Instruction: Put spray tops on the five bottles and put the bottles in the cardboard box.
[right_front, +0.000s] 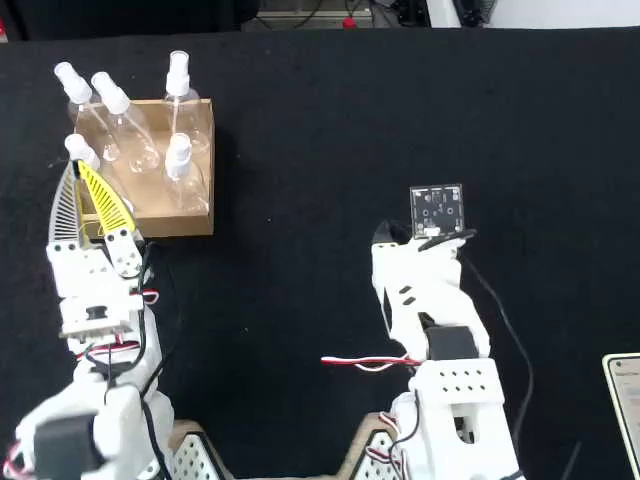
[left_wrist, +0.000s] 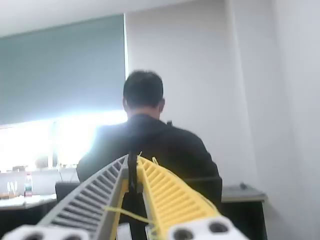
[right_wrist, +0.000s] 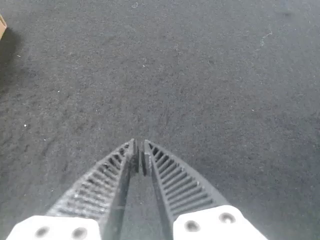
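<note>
The cardboard box (right_front: 196, 215) lies at the far left of the black table. Several clear bottles stand in it, each with a white spray top, such as one bottle (right_front: 178, 158) near the front and another (right_front: 178, 75) at the back. My left gripper (right_front: 76, 168) is shut with nothing in it; its yellow and white fingers are raised at the box's front left corner, beside a bottle's top (right_front: 78, 148). The left wrist view has the left gripper (left_wrist: 132, 161) pointing up into the room. My right gripper (right_wrist: 139, 150) is shut and empty, low over bare table near the middle (right_front: 384, 236).
A corner of the box (right_wrist: 1, 25) shows far off in the right wrist view. A white flat object (right_front: 625, 392) lies at the table's right edge. A red and white cable (right_front: 360, 362) trails from the right arm. Bare black cloth separates the two arms.
</note>
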